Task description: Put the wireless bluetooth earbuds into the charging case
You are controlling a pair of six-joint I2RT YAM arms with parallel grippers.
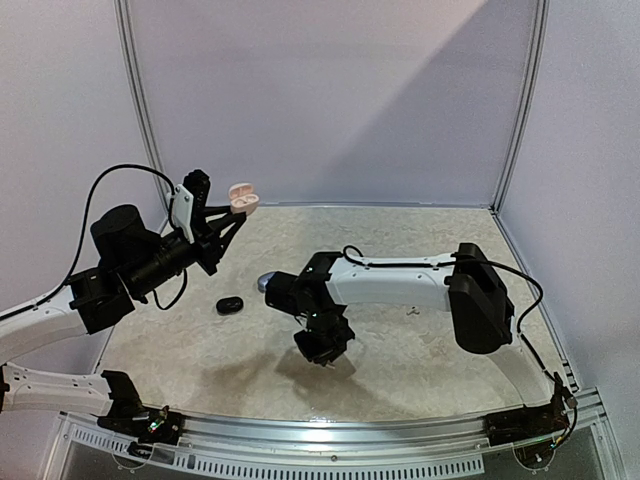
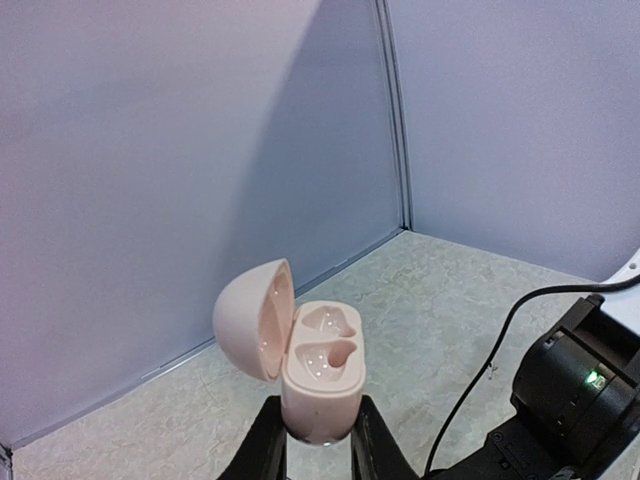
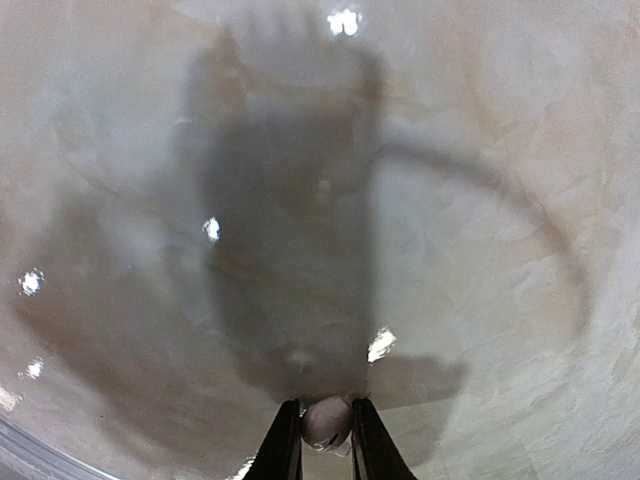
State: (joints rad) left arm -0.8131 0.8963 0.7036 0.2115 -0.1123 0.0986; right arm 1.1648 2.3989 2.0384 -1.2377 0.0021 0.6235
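**A:** Which step does the figure show?

**B:** Transfer. The right claw (image 3: 325, 412), nearest, is closed on one pale earbud (image 3: 326, 428), clear of the tabletop (image 1: 400, 370). The next move, as judged, calls for carrying it to an empty socket (image 2: 338, 352) and aligning it precisely.

**A:** And the counts?

**B:** One held earbud. On the tabletop, one closed black case, one partly hidden blue-grey case and one tiny pale piece (image 1: 412, 310), unidentifiable. Farthest, the left claw (image 2: 318, 410) clamps one open pink charging case (image 2: 322, 375), raised, both sockets empty.

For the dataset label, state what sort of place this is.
Probably a robot test booth: plain panel walls joined by metal corner posts, a stone-patterned tabletop, and an aluminium rail at its near edge.
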